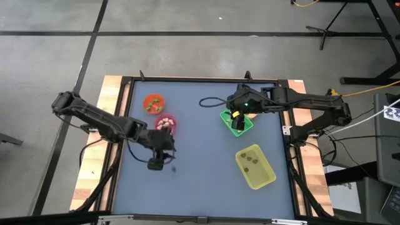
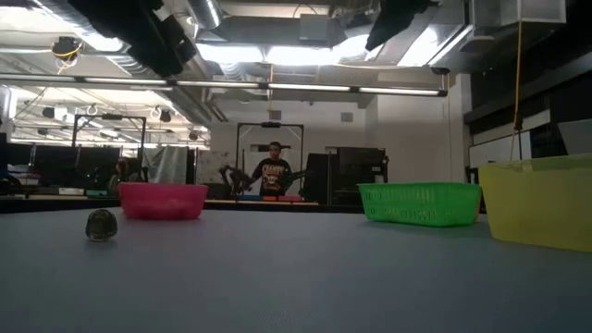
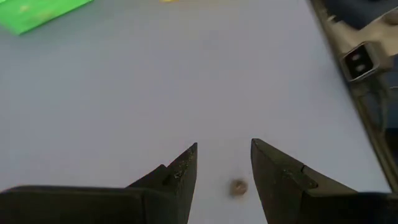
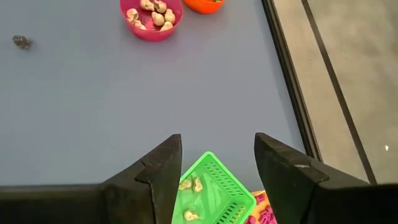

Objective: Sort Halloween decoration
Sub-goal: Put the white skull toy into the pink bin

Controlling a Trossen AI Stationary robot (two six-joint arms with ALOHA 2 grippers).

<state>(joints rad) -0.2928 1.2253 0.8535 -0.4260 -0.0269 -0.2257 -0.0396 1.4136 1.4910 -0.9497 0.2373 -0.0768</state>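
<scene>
left gripper hovering w/ jaws open, empty; lone dark trinket lying on table between fingertips, directly below. right gripper open, idling over green tray, 2 o'clock.

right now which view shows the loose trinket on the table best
The left wrist view: the loose trinket lies on bare table between the open left gripper fingers. The low view shows it dark, side-on; the right wrist view, far off; the high view, a speck.
</scene>
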